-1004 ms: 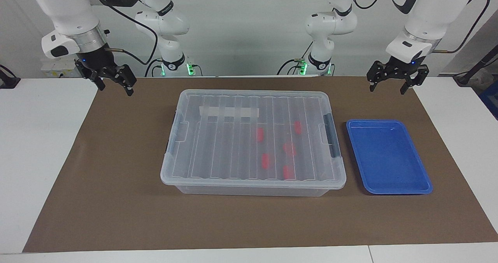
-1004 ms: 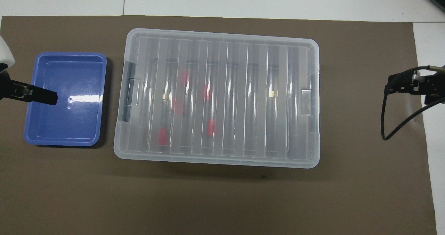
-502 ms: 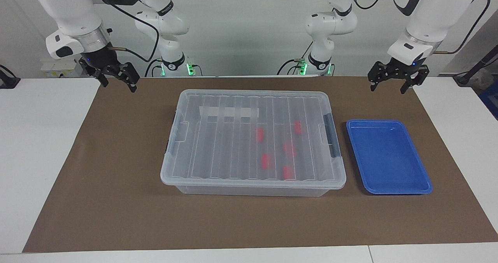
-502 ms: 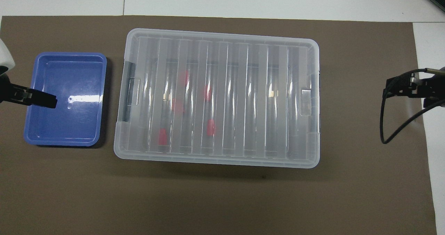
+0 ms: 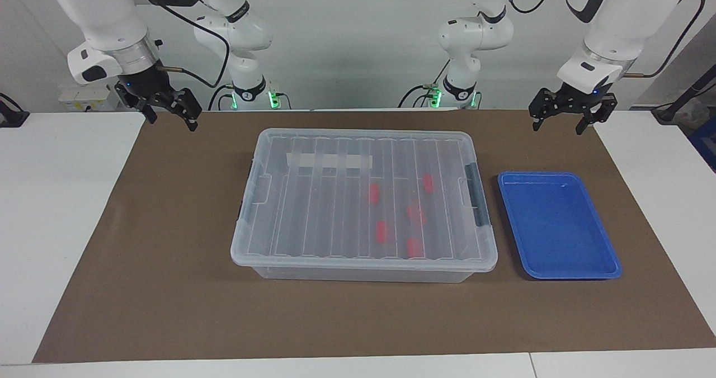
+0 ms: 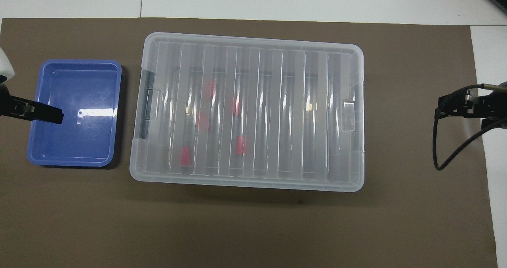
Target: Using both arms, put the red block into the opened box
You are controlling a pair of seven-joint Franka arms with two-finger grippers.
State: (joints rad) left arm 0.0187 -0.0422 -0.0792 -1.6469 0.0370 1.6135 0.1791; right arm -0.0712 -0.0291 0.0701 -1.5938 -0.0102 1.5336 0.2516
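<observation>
The box [image 5: 313,199] [image 6: 309,113] is a large clear bin in the middle of the brown mat, with its ribbed lid on. Several red blocks lie inside and show through the lid, in the half toward the left arm's end. My left gripper [image 5: 557,125] [image 6: 43,114] hangs open and empty in the air at the blue tray's outer edge. Also open and empty, my right gripper [image 5: 170,116] [image 6: 455,105] hangs over the mat's edge at the right arm's end.
A shallow blue tray [image 5: 609,269] [image 6: 71,161] lies empty beside the box, toward the left arm's end. The brown mat [image 5: 168,288] covers most of the white table. A black cable [image 6: 439,157] loops under the right wrist.
The right gripper has drawn back very slightly toward the robots. The left gripper has barely shifted. Box, blocks and tray have not moved.
</observation>
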